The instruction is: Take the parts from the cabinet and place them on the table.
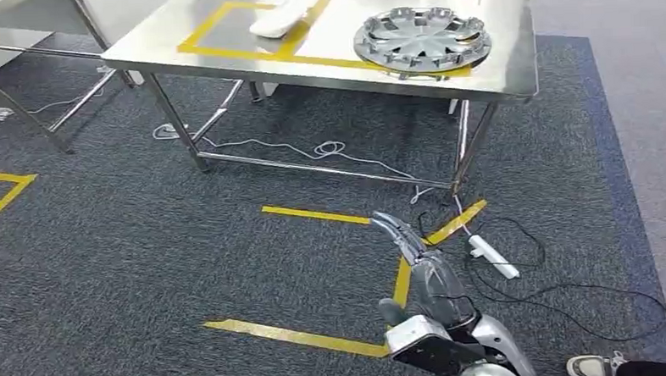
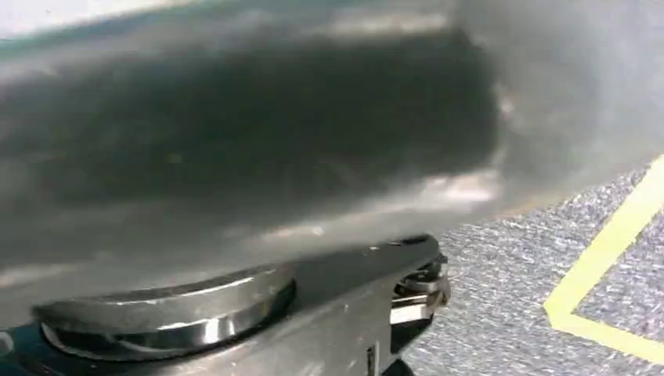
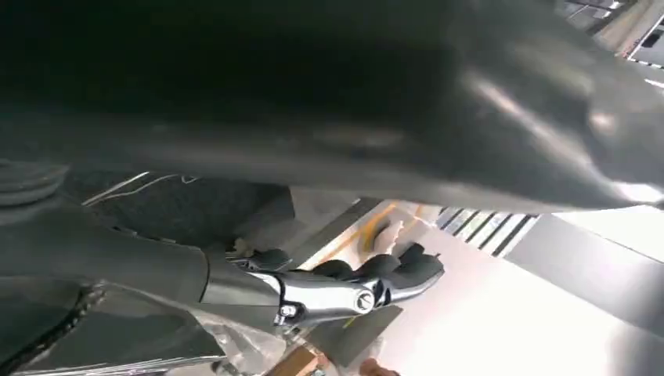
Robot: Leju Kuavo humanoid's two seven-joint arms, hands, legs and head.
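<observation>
A white moulded part (image 1: 281,12) lies on the steel table (image 1: 511,61), inside a yellow-taped square at the far left of the tabletop, well apart from the right hand (image 1: 418,261) and up ahead of its fingers (image 1: 391,226). Just to the right of it, in the neighbouring taped square, a silver wheel cover (image 1: 422,38) lies flat on the table, also far ahead of the fingers and slightly to their right. The right hand hangs low over the grey carpet (image 1: 146,247), above yellow floor tape (image 1: 314,214); its fingers stretch forward together toward the table and hold nothing. A white power strip (image 1: 492,256) with black cables lies on the carpet just right of the fingers. At the bottom right edge a person's shoe (image 1: 590,367) shows. In the left wrist view the left hand (image 2: 235,157) is a close grey blur, and I cannot tell how its fingers lie.
</observation>
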